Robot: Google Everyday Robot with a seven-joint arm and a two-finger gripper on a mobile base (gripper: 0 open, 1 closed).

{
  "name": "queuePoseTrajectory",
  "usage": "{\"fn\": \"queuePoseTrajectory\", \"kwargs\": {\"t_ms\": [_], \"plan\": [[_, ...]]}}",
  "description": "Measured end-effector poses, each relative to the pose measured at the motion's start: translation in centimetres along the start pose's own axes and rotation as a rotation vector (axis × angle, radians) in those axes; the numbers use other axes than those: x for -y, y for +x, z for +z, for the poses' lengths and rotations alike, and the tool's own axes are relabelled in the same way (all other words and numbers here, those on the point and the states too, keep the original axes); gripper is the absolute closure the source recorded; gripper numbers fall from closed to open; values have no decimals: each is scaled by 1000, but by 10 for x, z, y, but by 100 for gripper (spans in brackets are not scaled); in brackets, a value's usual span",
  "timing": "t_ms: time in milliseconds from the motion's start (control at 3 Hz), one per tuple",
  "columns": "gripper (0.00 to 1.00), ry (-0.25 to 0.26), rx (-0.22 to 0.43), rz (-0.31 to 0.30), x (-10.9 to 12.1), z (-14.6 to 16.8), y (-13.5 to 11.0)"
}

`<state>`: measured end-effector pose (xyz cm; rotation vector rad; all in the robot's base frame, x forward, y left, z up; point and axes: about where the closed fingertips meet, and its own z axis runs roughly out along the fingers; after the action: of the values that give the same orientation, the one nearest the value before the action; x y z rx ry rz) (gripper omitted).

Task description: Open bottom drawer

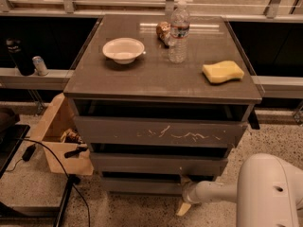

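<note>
The bottom drawer [137, 184] is the slim, plain dark grey front at the foot of the cabinet, below the middle front [156, 164] and the taller scratched top front [161, 132]. My gripper [183, 193] reaches in from the lower right on its white arm [265, 188] and is right at the bottom drawer's right part. It is open: one fingertip [185, 179] is at the gap above the drawer front, the other [182, 208] points down toward the floor below it. All three fronts stand slightly out from the cabinet.
On the cabinet top [156, 79] are a white bowl [124, 50], a water bottle [179, 32], a brown packet [164, 31] and a yellow sponge [222, 72]. A cardboard box [59, 136] and cables [57, 164] lie on the floor at the left.
</note>
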<state>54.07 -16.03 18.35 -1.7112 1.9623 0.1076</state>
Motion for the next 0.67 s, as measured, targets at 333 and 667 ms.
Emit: {"fn": "queuePoseTrajectory", "kwargs": {"t_ms": [333, 667], "plan": [[0, -29, -19, 10, 0, 5, 3], [0, -62, -38, 23, -1, 10, 7]]}}
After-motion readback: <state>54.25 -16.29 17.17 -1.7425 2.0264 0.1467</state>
